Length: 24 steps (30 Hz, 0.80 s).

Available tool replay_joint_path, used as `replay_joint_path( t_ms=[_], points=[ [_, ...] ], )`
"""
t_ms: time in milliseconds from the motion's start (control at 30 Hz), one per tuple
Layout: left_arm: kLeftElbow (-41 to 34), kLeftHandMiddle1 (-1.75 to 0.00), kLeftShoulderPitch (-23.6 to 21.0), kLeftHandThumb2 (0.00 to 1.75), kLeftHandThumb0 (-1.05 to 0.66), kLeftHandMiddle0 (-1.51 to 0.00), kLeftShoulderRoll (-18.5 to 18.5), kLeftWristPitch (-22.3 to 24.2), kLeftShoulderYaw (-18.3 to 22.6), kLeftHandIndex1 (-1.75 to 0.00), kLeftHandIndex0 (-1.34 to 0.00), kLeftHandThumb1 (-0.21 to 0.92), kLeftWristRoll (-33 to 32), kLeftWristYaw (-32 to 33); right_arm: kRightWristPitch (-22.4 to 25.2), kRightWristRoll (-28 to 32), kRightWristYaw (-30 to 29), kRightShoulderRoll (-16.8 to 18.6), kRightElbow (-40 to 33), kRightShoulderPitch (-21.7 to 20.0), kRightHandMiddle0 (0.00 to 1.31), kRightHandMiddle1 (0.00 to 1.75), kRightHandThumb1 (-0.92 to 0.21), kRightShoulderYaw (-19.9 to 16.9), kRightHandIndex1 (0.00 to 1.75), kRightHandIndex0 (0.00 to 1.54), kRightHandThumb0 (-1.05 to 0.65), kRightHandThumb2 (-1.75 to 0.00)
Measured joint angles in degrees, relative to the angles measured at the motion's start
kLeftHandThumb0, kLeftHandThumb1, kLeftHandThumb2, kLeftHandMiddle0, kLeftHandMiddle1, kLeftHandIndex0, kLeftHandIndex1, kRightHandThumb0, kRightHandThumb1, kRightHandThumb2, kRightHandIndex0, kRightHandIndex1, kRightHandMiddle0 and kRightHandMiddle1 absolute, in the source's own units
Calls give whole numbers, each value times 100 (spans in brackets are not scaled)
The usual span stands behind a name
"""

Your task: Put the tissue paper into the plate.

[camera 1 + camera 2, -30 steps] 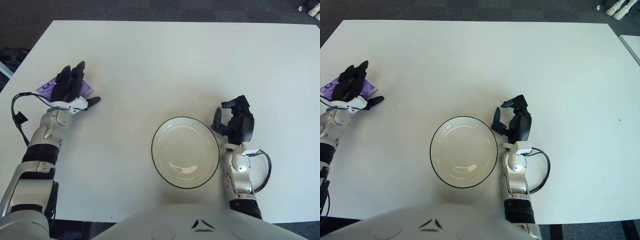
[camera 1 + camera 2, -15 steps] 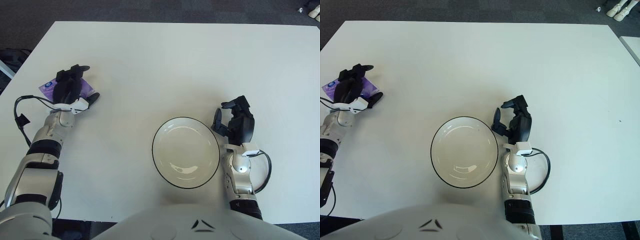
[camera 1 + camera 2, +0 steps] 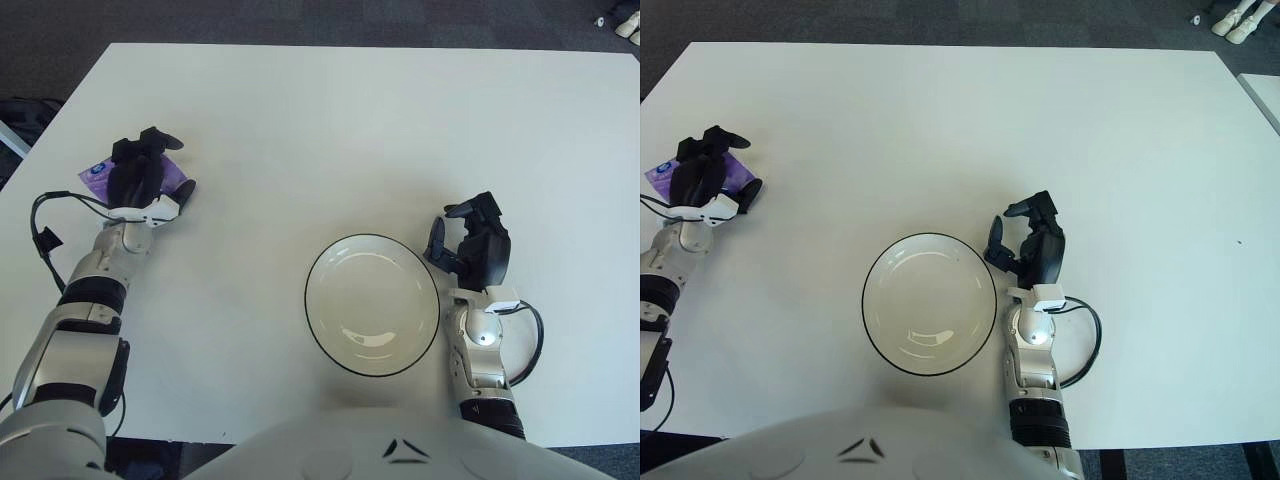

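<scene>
A purple tissue pack (image 3: pixel 95 172) lies near the table's left edge. My left hand (image 3: pixel 145 175) rests on top of it, with the fingers curled over its far side and the thumb drawn in against its right side. The hand covers most of the pack. A white plate with a dark rim (image 3: pixel 306 300) sits empty at the front middle of the table. My right hand (image 3: pixel 468 240) is parked just right of the plate, fingers relaxed and holding nothing.
The white table (image 3: pixel 350 120) stretches wide behind the plate and both hands. Its left edge runs close to the tissue pack. A black cable (image 3: pixel 40 235) loops off my left wrist. Dark carpet surrounds the table.
My left hand's fingers have gone from stretched flat over the pack to curled around it, and the thumb has pulled in towards it. The right hand and the plate have not moved.
</scene>
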Motion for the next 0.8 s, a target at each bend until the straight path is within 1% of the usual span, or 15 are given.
replay_joint_path(
  t_ms=[267,367,467,600,633,667,700,767,800],
  points=[
    [95,-175,-19,126,-43,-39,-4,-112,-40,-175,-11,14,-11,149,-43,0,1,-3,5,2,63,175,-30,-8,175,117,-49,-135],
    [152,-175,-39,126,-41,-46,-9,-153,-59,-175,-14,14,-28,208,-108,1,2,-6,8,3,63,175,-29,-9,175,118,-49,-136],
    [238,-175,-76,126,-39,-61,-21,-206,-72,-175,-20,14,-52,246,-97,1,-4,-4,8,4,63,175,-30,-12,175,115,-49,-135],
    [367,-175,-119,128,-37,-71,-50,-317,-92,-175,-28,14,-90,380,-37,0,-27,-1,6,4,62,175,-31,-14,175,113,-48,-133],
    [390,-175,-124,128,-36,-73,-52,-347,-100,-175,-30,14,-98,413,-22,0,-32,-1,6,4,61,175,-32,-15,175,113,-48,-133],
    [421,-175,-131,127,-39,-77,-54,-377,-106,-175,-39,22,-103,442,2,0,-33,-1,3,4,61,175,-32,-17,175,113,-48,-133],
    [444,-175,-137,127,-41,-79,-55,-401,-112,-175,-43,25,-103,472,20,1,-33,-1,1,5,61,175,-32,-18,175,112,-48,-132],
    [510,-175,-147,134,-46,-88,-64,-464,-141,-175,-57,24,-103,599,54,1,-32,-2,-2,6,61,175,-32,-18,175,112,-48,-132],
    [541,-175,-149,136,-47,-90,-74,-498,-162,-175,-59,24,-102,695,64,2,-31,-2,-4,7,61,175,-32,-18,175,112,-48,-132]
  ],
)
